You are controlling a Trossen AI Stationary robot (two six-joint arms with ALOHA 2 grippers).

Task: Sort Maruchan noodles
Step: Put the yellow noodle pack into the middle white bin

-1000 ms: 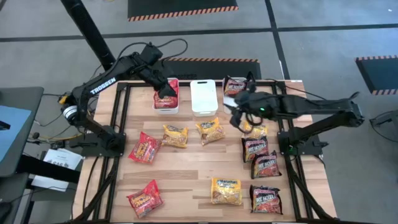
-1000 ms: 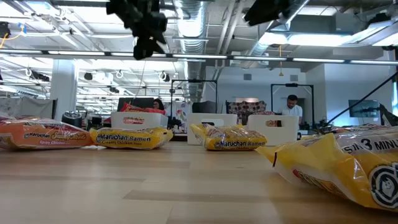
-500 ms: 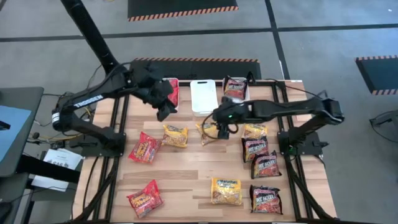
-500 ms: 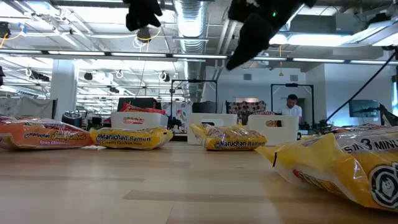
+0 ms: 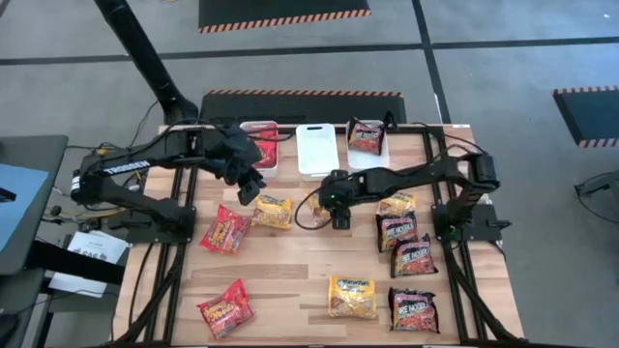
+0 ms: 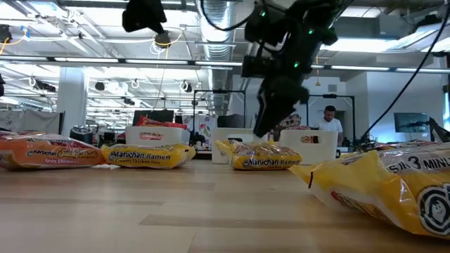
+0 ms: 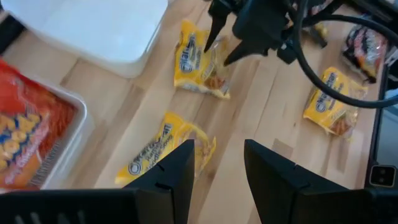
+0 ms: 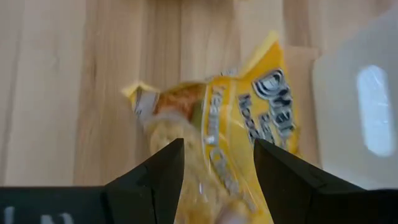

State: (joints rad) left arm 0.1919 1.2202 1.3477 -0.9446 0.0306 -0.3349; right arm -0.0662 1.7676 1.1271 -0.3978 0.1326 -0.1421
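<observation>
My right gripper [image 5: 338, 211] is open and points down over a yellow Maruchan packet [image 8: 242, 130] that lies flat on the table near the white middle tray [image 5: 317, 150]. Both fingers are over the packet, just above it in the low view [image 6: 266, 128]. My left gripper [image 5: 249, 185] is open and empty, above the table between the left tray [image 5: 259, 147], which holds red packets, and a second yellow packet [image 5: 273, 211]. A dark packet lies in the right tray [image 5: 367, 136].
Loose packets lie flat on the wooden table: red ones [image 5: 224, 230] [image 5: 224, 309] at the left, a yellow one [image 5: 353, 296] near the front, another yellow one [image 5: 397, 203] and dark ones [image 5: 397, 230] [image 5: 414, 256] [image 5: 414, 309] at the right. A person stands far behind the table [image 6: 330, 121].
My right gripper has swung from the table's right side toward the left and come down over the yellow packet by the middle tray. My left gripper has drawn back from the left tray toward the near left, empty. No packet has moved.
</observation>
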